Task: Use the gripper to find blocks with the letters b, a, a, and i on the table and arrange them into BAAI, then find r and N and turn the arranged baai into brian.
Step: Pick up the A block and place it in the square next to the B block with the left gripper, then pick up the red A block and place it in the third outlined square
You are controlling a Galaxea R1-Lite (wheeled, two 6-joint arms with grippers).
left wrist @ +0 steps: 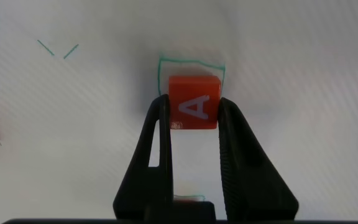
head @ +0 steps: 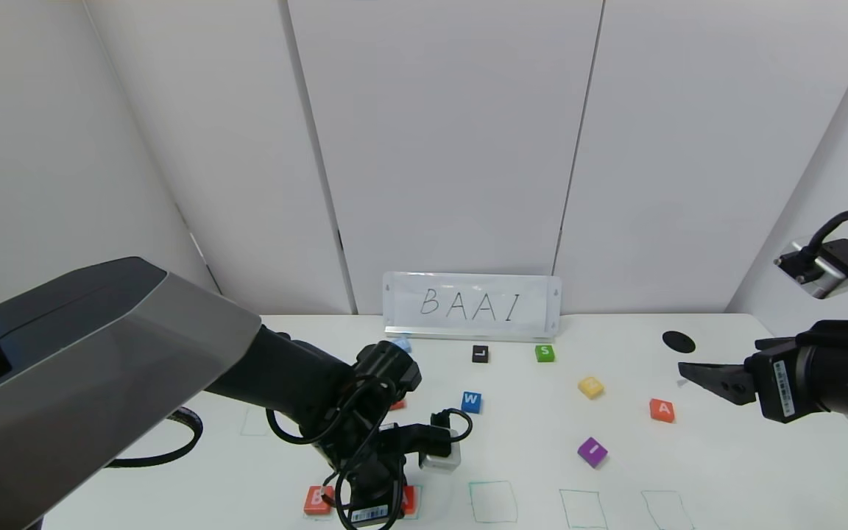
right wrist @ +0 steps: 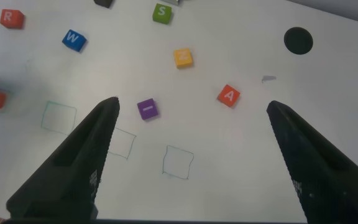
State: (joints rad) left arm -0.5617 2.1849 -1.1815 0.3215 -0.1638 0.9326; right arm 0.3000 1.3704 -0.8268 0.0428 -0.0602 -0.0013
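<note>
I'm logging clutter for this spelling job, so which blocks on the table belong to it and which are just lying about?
Belongs to the job:
- B block
- A block clamped in the left gripper over a green square
- second A block
- purple I block
- R block

Just lying about:
- blue W block
- green S block
- black L block
- yellow block

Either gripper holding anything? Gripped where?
Left gripper is shut on an orange A block, fingers on its two opposite side faces. Right gripper is open, empty.
</note>
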